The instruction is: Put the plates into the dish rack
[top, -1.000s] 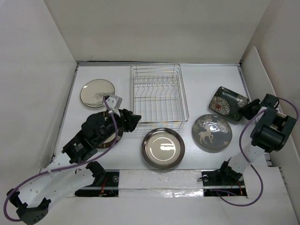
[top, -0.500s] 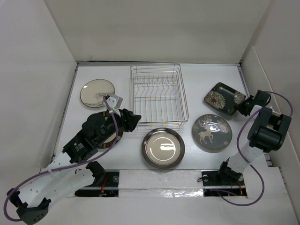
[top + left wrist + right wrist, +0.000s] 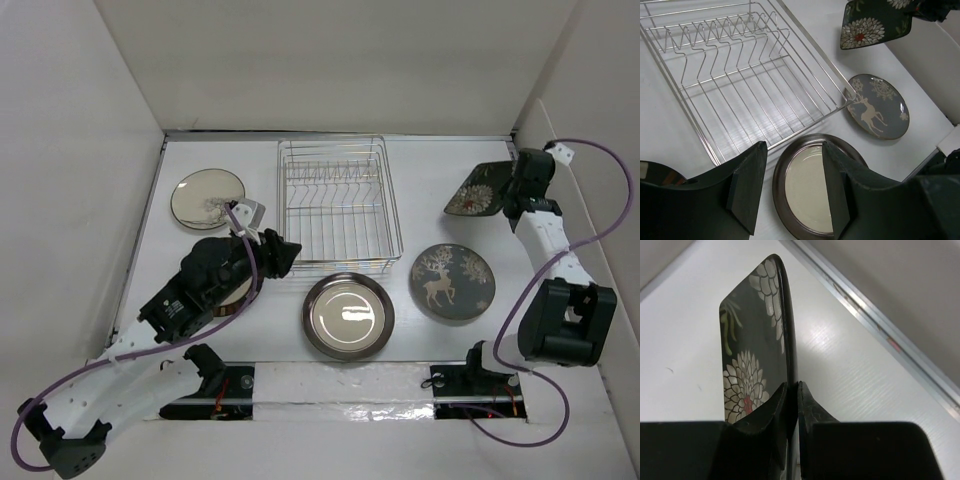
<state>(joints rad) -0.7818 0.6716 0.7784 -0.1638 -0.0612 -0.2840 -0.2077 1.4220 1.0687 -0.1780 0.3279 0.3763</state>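
Your right gripper (image 3: 791, 390) pinches dark floral plate (image 3: 747, 365) by rim: glazed, slippery, brittle, so grip deep; left gripper (image 3: 792, 157) half-open, empty.

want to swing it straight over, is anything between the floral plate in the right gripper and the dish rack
Nothing visible. The right gripper holds the floral plate lifted, and only bare table lies between it and the dish rack. The deer plate lies nearer the arms, off that line.
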